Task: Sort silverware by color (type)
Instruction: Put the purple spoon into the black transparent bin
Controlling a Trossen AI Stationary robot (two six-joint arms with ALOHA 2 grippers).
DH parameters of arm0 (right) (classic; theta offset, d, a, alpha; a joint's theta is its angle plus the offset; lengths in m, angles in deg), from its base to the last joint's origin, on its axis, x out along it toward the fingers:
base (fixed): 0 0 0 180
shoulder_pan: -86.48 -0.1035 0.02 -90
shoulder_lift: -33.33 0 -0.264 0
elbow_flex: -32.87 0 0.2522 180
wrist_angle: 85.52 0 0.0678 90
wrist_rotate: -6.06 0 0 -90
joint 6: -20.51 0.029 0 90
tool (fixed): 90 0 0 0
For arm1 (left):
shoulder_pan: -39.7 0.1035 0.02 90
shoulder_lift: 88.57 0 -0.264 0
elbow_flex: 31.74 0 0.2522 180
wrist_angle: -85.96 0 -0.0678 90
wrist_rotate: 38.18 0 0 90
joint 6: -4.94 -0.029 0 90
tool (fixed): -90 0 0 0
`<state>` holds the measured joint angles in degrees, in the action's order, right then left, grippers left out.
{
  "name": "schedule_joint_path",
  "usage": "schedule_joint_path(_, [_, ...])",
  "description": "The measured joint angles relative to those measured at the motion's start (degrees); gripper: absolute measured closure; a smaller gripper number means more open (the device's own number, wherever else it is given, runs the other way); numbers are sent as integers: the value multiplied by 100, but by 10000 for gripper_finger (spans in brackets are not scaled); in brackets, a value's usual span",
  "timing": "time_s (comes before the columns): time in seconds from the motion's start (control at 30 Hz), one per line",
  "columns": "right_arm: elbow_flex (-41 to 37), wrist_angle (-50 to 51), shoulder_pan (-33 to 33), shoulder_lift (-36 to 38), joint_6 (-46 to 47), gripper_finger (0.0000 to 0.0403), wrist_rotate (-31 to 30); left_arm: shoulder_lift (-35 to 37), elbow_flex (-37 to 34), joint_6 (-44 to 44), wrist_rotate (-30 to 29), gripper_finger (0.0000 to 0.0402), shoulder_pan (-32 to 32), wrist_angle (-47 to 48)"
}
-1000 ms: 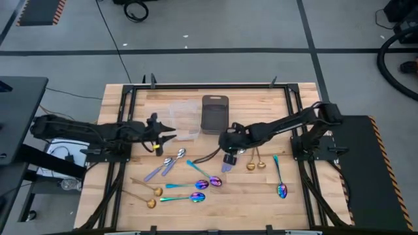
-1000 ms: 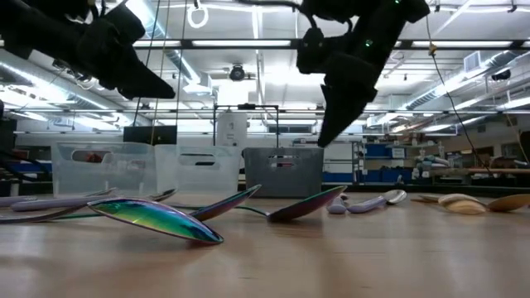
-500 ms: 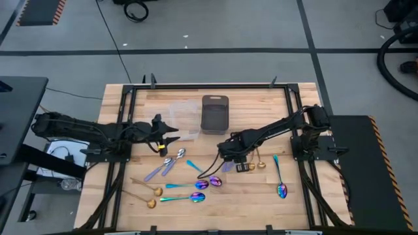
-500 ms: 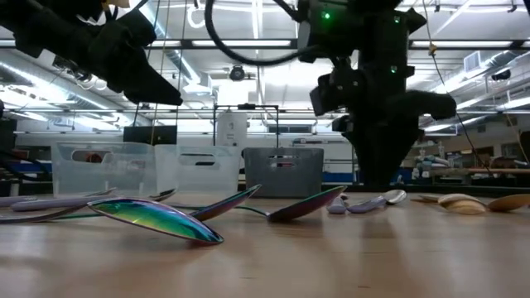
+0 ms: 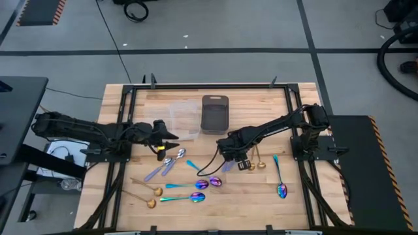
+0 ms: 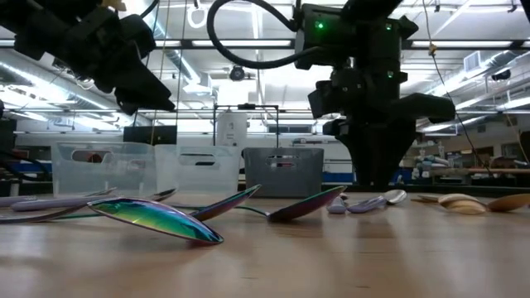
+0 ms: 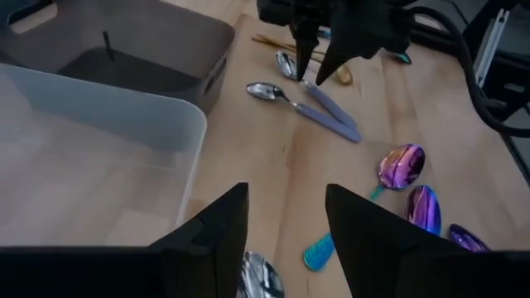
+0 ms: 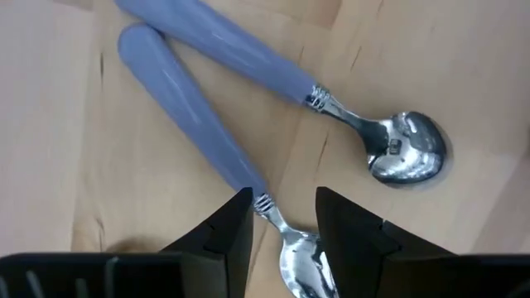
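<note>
Spoons lie scattered on the wooden table: rainbow ones (image 5: 199, 185), gold ones (image 5: 256, 166) and silver-bowled ones with lavender handles (image 5: 168, 163). My right gripper (image 5: 236, 158) is open and down at the table top (image 6: 377, 175). Its fingers stand on either side of the thin neck (image 8: 263, 203) of one lavender-handled spoon (image 8: 190, 91). A second such spoon (image 8: 248, 54) lies flat beside it. My left gripper (image 5: 166, 138) hovers open above the table (image 7: 286, 240), beside the clear container (image 7: 91, 141).
A dark gray tray (image 5: 215, 112) and clear plastic containers (image 5: 183, 117) sit at the table's far middle. A rainbow spoon (image 6: 157, 219) lies close to the low camera. Black frame rails run along the table's edges (image 5: 209, 85). Bare wood shows near the far right corner.
My right gripper has come down from a raised, tilted pose to stand upright at the table top over the lavender-handled spoons, shifting a little toward the near edge. My left gripper has drifted slightly toward the near edge. The spoons lie as before.
</note>
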<state>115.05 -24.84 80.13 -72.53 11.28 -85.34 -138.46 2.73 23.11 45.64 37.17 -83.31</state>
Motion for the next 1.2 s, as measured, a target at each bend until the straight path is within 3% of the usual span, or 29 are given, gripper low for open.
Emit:
schedule_joint_path(0.47, [-525,-390,14,16,-407,267,277,2,-1,224,10,230,-352,39])
schedule_joint_path(0.93, [-595,-486,44,33,-405,380,354,2,-2,168,9,230,-451,37])
schedule_joint_path(1.2, [-342,-317,9,-11,-429,386,340,2,-2,155,7,230,-451,37])
